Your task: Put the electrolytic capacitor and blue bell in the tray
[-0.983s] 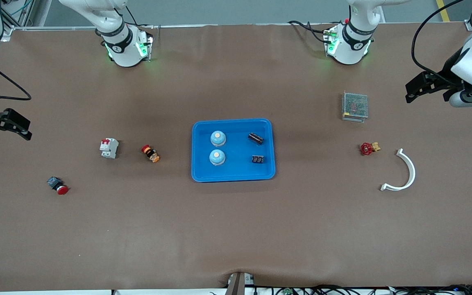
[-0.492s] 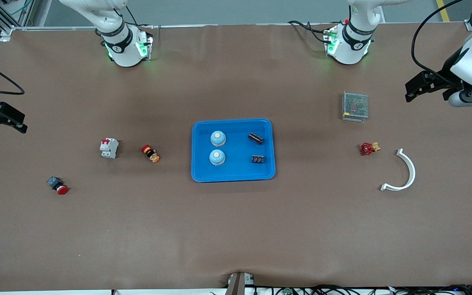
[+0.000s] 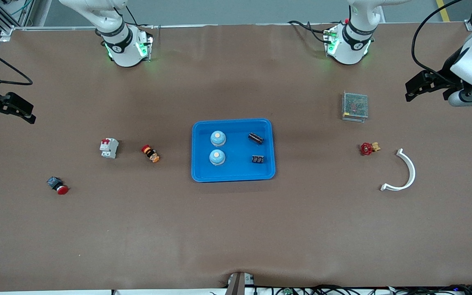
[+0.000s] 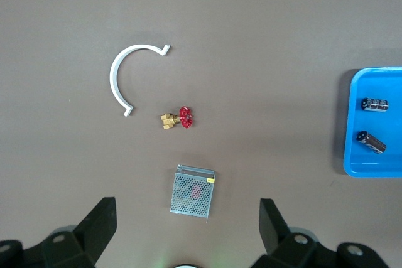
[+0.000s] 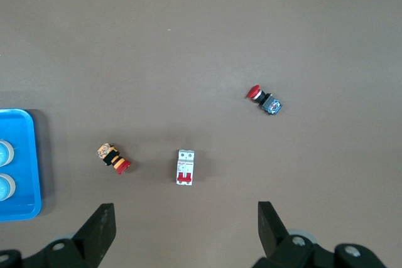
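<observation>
Front view: blue tray (image 3: pixel 203 172) at centre holds two bells (image 3: pixel 218 138) and capacitors (image 3: pixel 255 138); both grippers, left (image 3: pixel 420 87) and right (image 3: pixel 8 110), wait at frame edges, jaws wide and empty, so little risk beyond reaching again and disturbing placed parts.

Frame edges cut the tray (image 4: pixel 375 123) in both wrist views.

The brown table (image 3: pixel 236 229) carries the blue tray (image 3: pixel 233 176) at its middle. Toward the right arm's end lie a white circuit breaker (image 3: pixel 109 148), an orange-and-red button (image 3: pixel 150 153) and a red-capped pushbutton (image 3: pixel 57 185). Toward the left arm's end lie a mesh-covered box (image 3: pixel 355 106), a red-handled valve (image 3: pixel 368 148) and a white curved clip (image 3: pixel 404 172)
</observation>
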{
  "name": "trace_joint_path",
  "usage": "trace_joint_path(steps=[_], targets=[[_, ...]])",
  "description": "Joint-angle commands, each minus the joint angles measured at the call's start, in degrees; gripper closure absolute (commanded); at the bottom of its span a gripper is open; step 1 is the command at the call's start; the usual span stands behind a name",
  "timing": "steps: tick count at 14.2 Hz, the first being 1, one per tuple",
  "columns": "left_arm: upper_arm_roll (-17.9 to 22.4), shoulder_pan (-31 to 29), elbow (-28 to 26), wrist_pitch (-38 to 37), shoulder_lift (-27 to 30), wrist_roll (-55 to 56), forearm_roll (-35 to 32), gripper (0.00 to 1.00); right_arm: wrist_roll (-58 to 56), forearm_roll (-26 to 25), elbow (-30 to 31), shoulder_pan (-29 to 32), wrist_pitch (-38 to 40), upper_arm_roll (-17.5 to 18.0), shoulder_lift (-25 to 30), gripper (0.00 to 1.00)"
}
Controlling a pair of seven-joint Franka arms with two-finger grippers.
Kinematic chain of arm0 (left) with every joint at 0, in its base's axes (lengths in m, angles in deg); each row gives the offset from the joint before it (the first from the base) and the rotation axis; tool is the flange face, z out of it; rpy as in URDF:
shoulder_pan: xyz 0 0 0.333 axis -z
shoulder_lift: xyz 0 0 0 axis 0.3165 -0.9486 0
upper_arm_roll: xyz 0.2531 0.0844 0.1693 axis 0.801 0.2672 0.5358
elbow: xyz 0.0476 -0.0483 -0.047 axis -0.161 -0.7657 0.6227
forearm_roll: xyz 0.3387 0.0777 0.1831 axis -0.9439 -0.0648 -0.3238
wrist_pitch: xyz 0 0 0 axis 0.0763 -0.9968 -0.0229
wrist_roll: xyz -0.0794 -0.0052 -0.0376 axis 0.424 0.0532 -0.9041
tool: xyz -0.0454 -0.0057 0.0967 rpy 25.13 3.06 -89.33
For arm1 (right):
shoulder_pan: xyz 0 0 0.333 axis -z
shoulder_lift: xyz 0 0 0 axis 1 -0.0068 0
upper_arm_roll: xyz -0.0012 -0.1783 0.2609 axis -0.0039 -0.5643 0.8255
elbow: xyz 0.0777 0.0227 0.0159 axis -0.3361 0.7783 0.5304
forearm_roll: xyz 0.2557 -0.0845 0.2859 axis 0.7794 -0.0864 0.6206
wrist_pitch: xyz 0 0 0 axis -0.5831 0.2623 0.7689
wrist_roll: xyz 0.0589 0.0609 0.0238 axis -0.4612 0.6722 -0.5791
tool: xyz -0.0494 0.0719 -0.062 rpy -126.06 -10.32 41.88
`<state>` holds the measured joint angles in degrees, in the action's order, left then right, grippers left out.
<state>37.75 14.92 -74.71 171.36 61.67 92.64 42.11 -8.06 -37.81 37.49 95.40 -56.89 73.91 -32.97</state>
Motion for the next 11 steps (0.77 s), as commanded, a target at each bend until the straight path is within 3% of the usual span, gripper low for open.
trace_joint_path(steps=[1,6,11], targets=[[-0.08,-0.42,0.32,-0.99,0.86,-1.54,0.61,0.00,1.24,0.74,1.79,-0.43,-0.24,-0.09,1.69,0.00],[-0.08,-0.42,1.11,-0.99,0.42,-1.54,0.61,0.00,1.33,2.85,5.73,-0.35,-1.82,-0.18,3.79,0.00],[-0.08,-0.25,3.12,-0.99,-1.07,-1.45,0.70,0.00,1.24,2.85,5.92,-0.43,-2.44,-0.09,3.89,0.00]])
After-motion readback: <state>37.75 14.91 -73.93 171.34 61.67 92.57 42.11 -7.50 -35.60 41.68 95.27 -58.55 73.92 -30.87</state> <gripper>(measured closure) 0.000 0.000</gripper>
